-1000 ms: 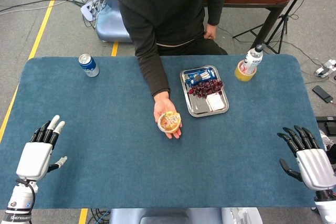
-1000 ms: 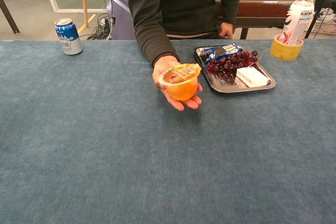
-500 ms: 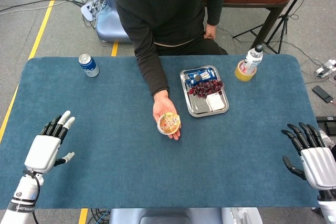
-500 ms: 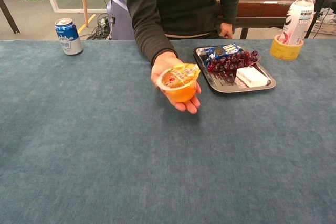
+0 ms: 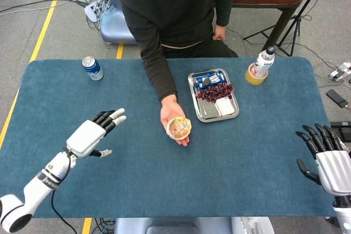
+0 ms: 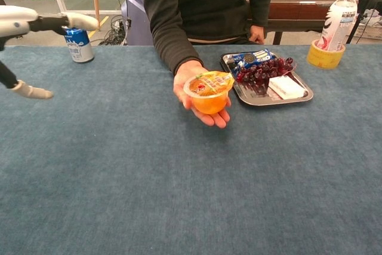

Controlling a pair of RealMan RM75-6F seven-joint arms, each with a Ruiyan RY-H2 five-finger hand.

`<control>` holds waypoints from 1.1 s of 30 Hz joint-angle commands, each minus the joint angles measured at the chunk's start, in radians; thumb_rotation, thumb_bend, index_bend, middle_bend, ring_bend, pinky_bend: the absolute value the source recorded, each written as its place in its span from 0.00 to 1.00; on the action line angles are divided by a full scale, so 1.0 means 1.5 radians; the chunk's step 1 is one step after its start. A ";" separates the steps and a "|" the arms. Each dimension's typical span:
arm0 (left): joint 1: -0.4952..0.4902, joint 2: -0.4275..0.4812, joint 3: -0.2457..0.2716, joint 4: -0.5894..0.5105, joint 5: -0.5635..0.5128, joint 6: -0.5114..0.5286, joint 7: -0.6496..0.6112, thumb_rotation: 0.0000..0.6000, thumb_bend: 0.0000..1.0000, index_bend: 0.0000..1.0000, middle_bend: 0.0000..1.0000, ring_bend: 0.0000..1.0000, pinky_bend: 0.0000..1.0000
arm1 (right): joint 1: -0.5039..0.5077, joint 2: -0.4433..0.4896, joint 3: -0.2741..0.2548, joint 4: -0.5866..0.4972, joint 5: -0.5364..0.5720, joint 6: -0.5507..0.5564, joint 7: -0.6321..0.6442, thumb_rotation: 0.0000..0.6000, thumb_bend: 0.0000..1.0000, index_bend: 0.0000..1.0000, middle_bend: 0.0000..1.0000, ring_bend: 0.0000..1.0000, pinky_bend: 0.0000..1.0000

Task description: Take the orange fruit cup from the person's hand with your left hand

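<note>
The orange fruit cup (image 5: 178, 128) (image 6: 209, 92), with a printed foil lid, rests on the person's upturned palm (image 5: 171, 114) (image 6: 197, 95) over the middle of the blue table. My left hand (image 5: 93, 134) (image 6: 37, 31) hovers above the table to the left of the cup, fingers spread and pointing toward it, holding nothing. A clear gap separates it from the cup. My right hand (image 5: 327, 160) stays open at the table's right edge, seen only in the head view.
A blue soda can (image 5: 92, 68) (image 6: 78, 42) stands at the back left. A metal tray (image 5: 198, 106) (image 6: 256, 98) with grapes and snacks lies right of the person's hand. A water bottle (image 5: 265, 61) (image 6: 337, 11) stands in a yellow tape roll (image 5: 252, 77) at the back right.
My left hand has swung right from the table's left edge toward the cup, now entering the chest view. The person's hand shifted slightly. The right hand barely moved.
</note>
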State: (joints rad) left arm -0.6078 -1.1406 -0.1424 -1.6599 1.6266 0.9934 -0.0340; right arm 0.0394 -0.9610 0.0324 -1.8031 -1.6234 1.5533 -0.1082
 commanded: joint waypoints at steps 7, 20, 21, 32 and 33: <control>-0.163 -0.077 -0.030 0.077 0.029 -0.123 -0.082 1.00 0.17 0.00 0.00 0.00 0.07 | -0.001 0.002 0.002 -0.002 0.013 -0.004 -0.002 1.00 0.30 0.18 0.12 0.00 0.08; -0.307 -0.172 -0.047 0.145 -0.007 -0.234 -0.049 1.00 0.17 0.00 0.00 0.00 0.07 | -0.006 -0.002 0.000 0.016 0.018 -0.004 0.018 1.00 0.30 0.18 0.12 0.00 0.08; -0.318 -0.181 -0.047 0.151 -0.014 -0.245 -0.041 1.00 0.17 0.00 0.00 0.00 0.07 | -0.007 -0.003 -0.001 0.019 0.018 -0.004 0.021 1.00 0.30 0.18 0.12 0.00 0.08; -0.389 -0.265 -0.050 0.240 -0.073 -0.301 0.016 1.00 0.17 0.00 0.00 0.00 0.07 | -0.026 -0.002 -0.006 0.039 0.024 0.015 0.046 1.00 0.30 0.18 0.12 0.00 0.08; -0.393 -0.271 -0.049 0.248 -0.080 -0.305 0.017 1.00 0.17 0.00 0.00 0.00 0.07 | -0.027 -0.002 -0.006 0.041 0.026 0.016 0.048 1.00 0.30 0.18 0.12 0.00 0.08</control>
State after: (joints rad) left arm -1.1848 -1.5321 -0.2173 -1.3040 1.5223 0.5486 -0.0182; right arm 0.0005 -0.9635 0.0234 -1.7438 -1.5861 1.5766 -0.0378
